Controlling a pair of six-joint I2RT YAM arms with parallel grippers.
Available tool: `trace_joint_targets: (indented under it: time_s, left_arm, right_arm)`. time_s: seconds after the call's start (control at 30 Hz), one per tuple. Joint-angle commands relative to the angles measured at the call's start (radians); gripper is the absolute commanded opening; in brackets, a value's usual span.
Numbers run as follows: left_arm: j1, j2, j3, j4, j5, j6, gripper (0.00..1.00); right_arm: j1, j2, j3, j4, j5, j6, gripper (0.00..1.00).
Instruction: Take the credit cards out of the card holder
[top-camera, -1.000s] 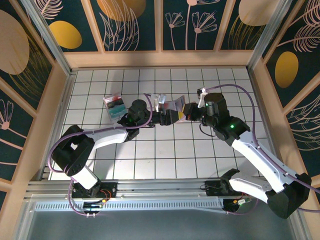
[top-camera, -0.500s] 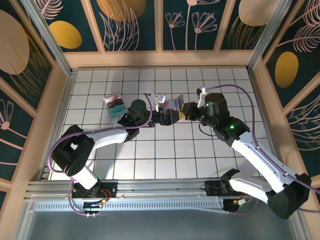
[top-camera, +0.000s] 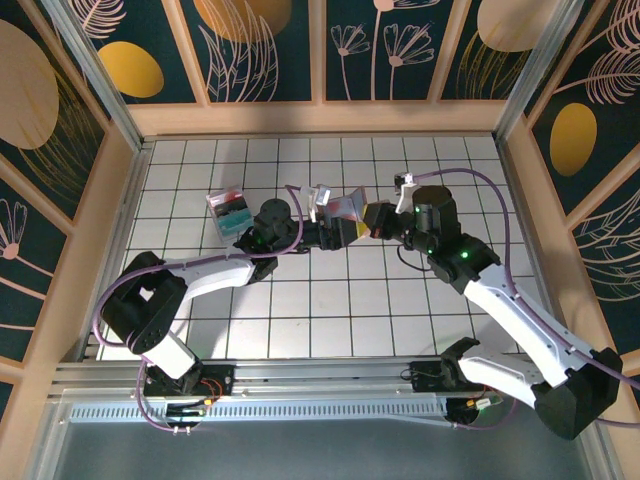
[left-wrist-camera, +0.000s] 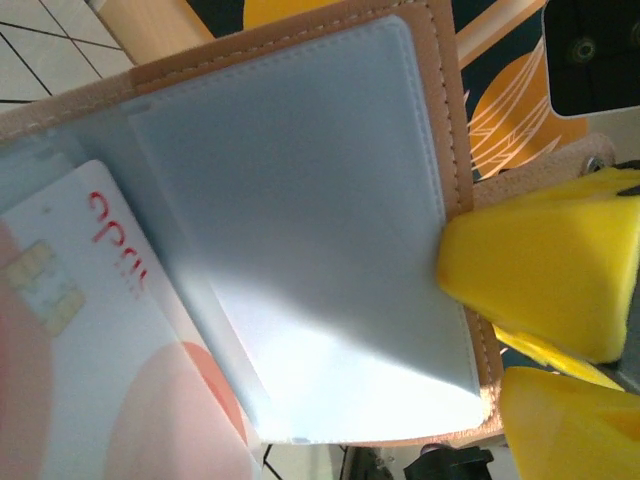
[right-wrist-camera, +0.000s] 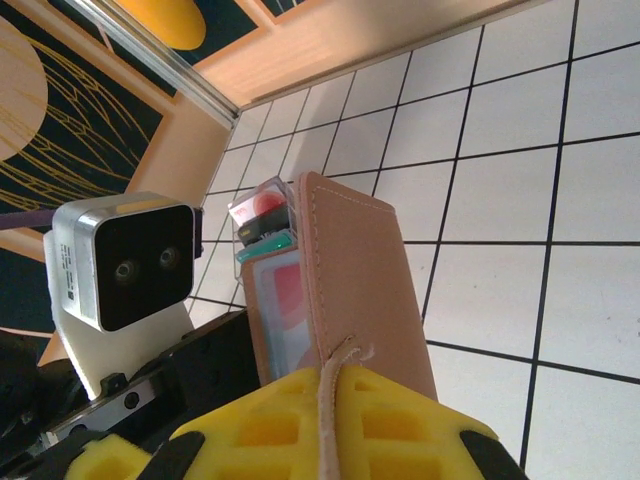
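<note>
- Clear plastic box (top-camera: 228, 208), teal and red contents: was found lying on the far left of the table.
- White gridded table (top-camera: 330, 310).
- Dark floral wall panels (top-camera: 265, 50), framed in pale wood: were set around the table.
- Metal rail (top-camera: 320, 376): was mounted along the near edge.

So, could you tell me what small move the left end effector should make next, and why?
Probably close the left end effector on the card holder to hold it: the white card sticks out of the grey-blue pocket of the card holder, whose edge the right end effector clamps steady.
</note>
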Motion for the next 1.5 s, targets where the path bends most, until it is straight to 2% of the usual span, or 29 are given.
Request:
trace_joint_targets:
  time_s: [0.0, 0.17, 0.27, 0.37, 0.47, 0.57, 0.67, 0.73, 0.8, 0.87, 1.07, 1.2, 1.27, 1.47]
  left_arm:
    - [-0.006, -0.040, -0.010, 0.044, 0.022, 0.006, 0.84]
    - [-0.006, -0.044, -0.010, 0.041, 0.021, 0.006, 0.78]
    - [-0.006, -0.048, -0.010, 0.036, 0.018, 0.009, 0.70]
    - [-0.006, -0.050, -0.013, 0.019, 0.012, 0.017, 0.50]
    - [-0.006, -0.054, -0.018, 0.012, 0.002, 0.022, 0.34]
    - [-0.006, -0.059, -0.021, 0.005, -0.004, 0.028, 0.24]
    - [-0.005, -0.063, -0.021, 0.000, -0.006, 0.036, 0.22]
    - [-0.006, -0.065, -0.021, -0.005, -0.004, 0.042, 0.22]
    - [-0.006, -0.067, -0.021, -0.007, -0.002, 0.048, 0.22]
    - [-0.006, -0.067, -0.021, -0.004, 0.006, 0.052, 0.22]
    - [-0.006, -0.066, -0.020, 0.001, 0.026, 0.052, 0.22]
    - [-0.006, -0.066, -0.023, 0.003, 0.030, 0.052, 0.23]
    - [-0.006, -0.064, -0.026, 0.006, 0.029, 0.052, 0.23]
    - [-0.006, -0.066, -0.035, -0.002, 0.006, 0.054, 0.25]
  right_arm:
    - [-0.023, -0.041, -0.022, 0.030, 0.009, 0.020, 0.00]
    - [-0.028, -0.058, -0.049, 0.032, -0.002, 0.028, 0.00]
    - [-0.042, -0.069, -0.064, 0.042, -0.010, 0.024, 0.00]
    - [-0.067, -0.081, -0.074, 0.043, -0.016, 0.023, 0.00]
    - [-0.081, -0.095, -0.090, 0.046, -0.023, 0.020, 0.02]
    - [-0.094, -0.109, -0.103, 0.049, -0.034, 0.021, 0.20]
    - [-0.107, -0.128, -0.117, 0.048, -0.038, 0.020, 0.46]
    - [-0.118, -0.138, -0.127, 0.050, -0.046, 0.020, 0.59]
    - [-0.130, -0.147, -0.143, 0.069, -0.072, 0.020, 0.67]
    - [-0.144, -0.150, -0.161, 0.092, -0.110, 0.021, 0.71]
    - [-0.164, -0.140, -0.218, 0.206, -0.240, 0.021, 0.70]
    - [-0.171, -0.127, -0.246, 0.276, -0.295, 0.021, 0.59]
    - [-0.174, -0.120, -0.252, 0.290, -0.305, 0.021, 0.48]
    - [-0.182, -0.111, -0.273, 0.309, -0.314, 0.032, 0.07]
